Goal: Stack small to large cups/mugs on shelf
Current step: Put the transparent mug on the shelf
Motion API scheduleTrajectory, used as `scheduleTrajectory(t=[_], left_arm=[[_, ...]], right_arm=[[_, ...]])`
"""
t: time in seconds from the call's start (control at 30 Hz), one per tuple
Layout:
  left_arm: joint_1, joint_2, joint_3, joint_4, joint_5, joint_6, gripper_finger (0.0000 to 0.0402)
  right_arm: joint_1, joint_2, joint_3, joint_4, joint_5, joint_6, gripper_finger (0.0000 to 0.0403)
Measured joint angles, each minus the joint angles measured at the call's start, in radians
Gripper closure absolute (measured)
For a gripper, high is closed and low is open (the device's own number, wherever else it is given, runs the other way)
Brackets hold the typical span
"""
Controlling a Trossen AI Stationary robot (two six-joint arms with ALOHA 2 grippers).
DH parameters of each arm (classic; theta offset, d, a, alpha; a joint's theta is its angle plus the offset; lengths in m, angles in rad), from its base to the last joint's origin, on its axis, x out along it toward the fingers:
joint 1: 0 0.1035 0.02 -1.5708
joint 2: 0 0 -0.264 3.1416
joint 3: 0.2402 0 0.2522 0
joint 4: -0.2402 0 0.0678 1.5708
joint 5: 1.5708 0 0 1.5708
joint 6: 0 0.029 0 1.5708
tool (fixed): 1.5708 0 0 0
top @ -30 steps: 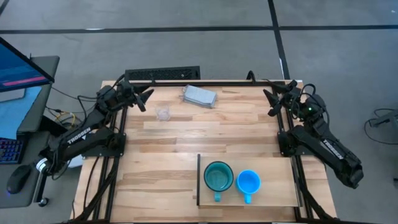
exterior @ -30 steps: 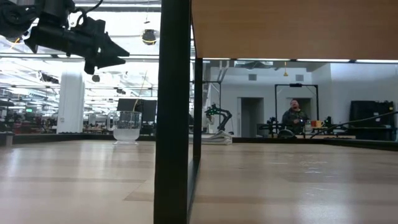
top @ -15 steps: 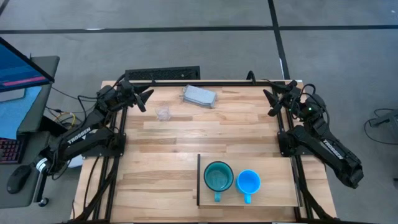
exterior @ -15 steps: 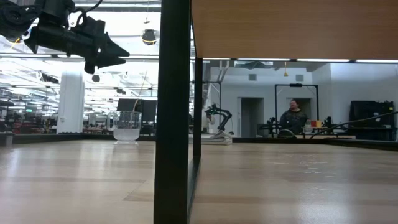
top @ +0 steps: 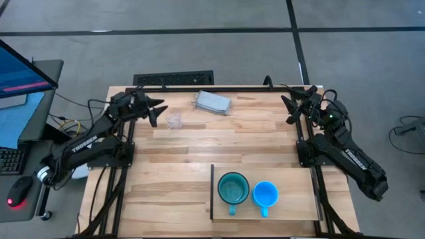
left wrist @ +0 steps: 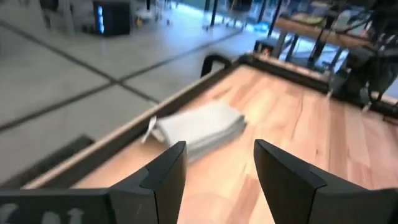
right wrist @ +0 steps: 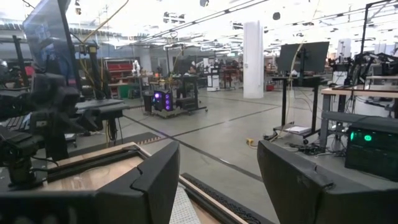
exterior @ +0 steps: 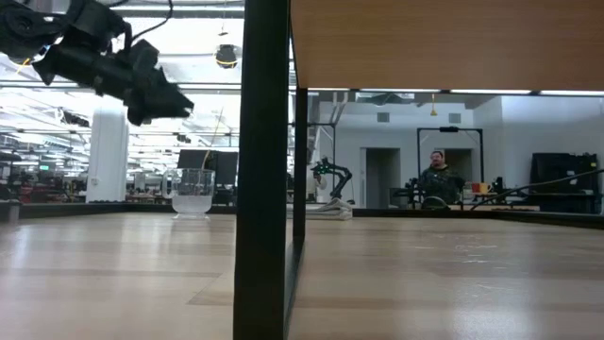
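The small clear cup (top: pixel 174 121) (exterior: pixel 193 192) stands upright on the tabletop near its far left corner. My left gripper (top: pixel 155 111) (exterior: pixel 168 97) (left wrist: pixel 217 180) is open. It hovers above table height just left of the cup, tipped down toward it, and touches nothing. The teal mug (top: pixel 233 188) and the bright-blue mug (top: pixel 265 194) stand side by side on the pale shelf board (top: pixel 292 199), handles toward the near edge. My right gripper (top: pixel 292 107) (right wrist: pixel 217 186) waits open at the far right corner.
A folded grey-blue cloth (top: pixel 212 102) (left wrist: pixel 199 127) lies near the far edge, right of the clear cup. The shelf's dark upright edge (top: pixel 212 192) (exterior: pixel 262 170) stands left of the teal mug. A person (exterior: pixel 438 175) sits far behind the table.
My left gripper has moved a little toward the clear cup and tipped its fingers downward, staying open. The cup, the mugs and my right arm have kept still.
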Motion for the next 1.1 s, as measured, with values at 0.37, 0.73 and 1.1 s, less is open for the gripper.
scheduleTrajectory(t=[0.37,0.73,1.1], left_arm=[[-0.038,0.066,0.001,0.062,-0.105,-0.121,0.0223],[-0.038,0.065,0.001,0.062,-0.097,-0.066,0.0219],[-0.038,0.065,0.001,0.061,-0.123,-0.204,0.0143]], right_arm=[[0.0,0.0,0.0,0.0,0.0,0.0,0.0164],[0.0,0.0,0.0,0.0,0.0,0.0,0.0164],[0.0,0.0,0.0,-0.001,0.0,0.0,0.0164]])
